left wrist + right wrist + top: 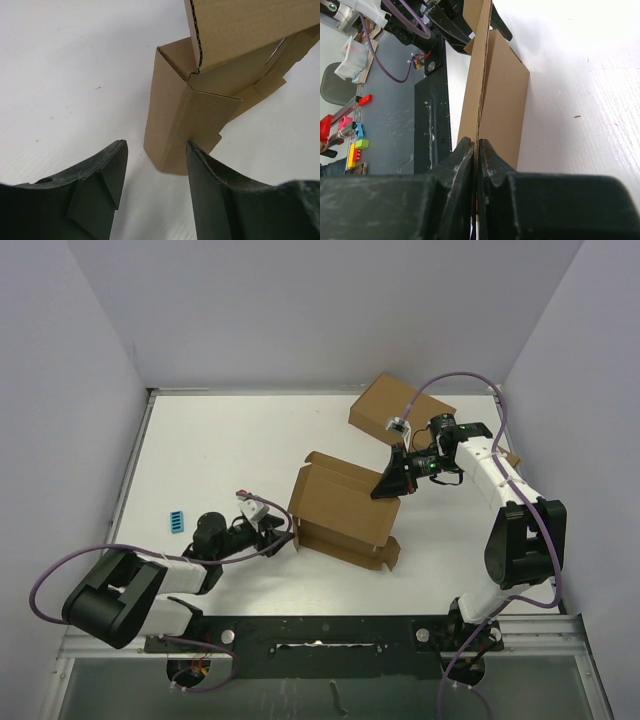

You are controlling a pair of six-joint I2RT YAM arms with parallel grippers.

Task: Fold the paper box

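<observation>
The paper box (345,512) is a shallow brown cardboard mailer lying mid-table, partly folded, its lid raised and side flaps standing. My right gripper (392,480) is shut on the edge of the box's lid panel; in the right wrist view the cardboard sheet (481,85) runs edge-on between my closed fingers. My left gripper (275,530) is open and empty just left of the box's left side; in the left wrist view the fingers (107,175) frame a folded corner wall of the box (175,120) without touching it.
A second, thicker brown box (400,408) lies at the back right. A small blue object (177,521) lies at the left. A bit of brown cardboard (513,458) shows behind my right arm. The table's front rail (320,635) runs below.
</observation>
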